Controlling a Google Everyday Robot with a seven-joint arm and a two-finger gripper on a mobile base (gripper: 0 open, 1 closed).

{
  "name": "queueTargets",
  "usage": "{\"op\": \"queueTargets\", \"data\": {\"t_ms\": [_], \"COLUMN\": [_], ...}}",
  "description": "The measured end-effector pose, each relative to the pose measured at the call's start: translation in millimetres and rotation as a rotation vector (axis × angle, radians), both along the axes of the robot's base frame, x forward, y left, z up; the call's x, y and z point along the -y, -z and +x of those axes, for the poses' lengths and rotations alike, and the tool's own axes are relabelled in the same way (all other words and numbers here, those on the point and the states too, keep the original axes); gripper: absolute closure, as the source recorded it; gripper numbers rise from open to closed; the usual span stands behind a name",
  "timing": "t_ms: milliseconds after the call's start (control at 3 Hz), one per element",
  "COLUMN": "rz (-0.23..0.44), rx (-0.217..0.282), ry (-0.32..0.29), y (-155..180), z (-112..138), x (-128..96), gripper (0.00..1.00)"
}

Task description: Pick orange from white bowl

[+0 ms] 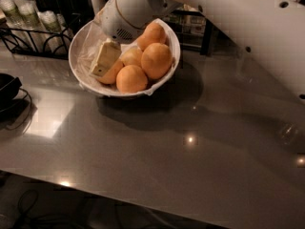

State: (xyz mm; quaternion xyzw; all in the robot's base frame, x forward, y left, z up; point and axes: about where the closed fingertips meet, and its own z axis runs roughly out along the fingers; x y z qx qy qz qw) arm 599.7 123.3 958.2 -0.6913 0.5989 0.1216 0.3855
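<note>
The white bowl (81, 37) with a crinkled plastic lining stands at the back left of the grey table. It holds several oranges. The paler, more yellow orange (132, 56) lies in the middle of the pile, between deeper-orange ones at the top (153, 32), right (156, 60) and front (131, 78). My gripper (103, 61) reaches down into the left half of the bowl from the white arm (138, 6). Its cream tip rests against another orange (113, 74) just left of the paler one.
A black wire rack (33, 32) with small bottles stands behind the bowl on the left. A dark object with a cable (9, 92) lies at the table's left edge. The white arm (248, 27) spans the upper right above the table.
</note>
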Motion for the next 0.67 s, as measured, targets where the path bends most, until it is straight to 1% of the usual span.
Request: {"op": "queueTargets", "data": {"t_ms": [333, 667], "rz": [0.000, 0.000], "rx": [0.000, 0.000], "ry": [0.000, 0.000], "y": [0.0, 0.0], "z": [0.0, 0.0], "x": [0.0, -0.1], "gripper": [0.24, 0.28]}}
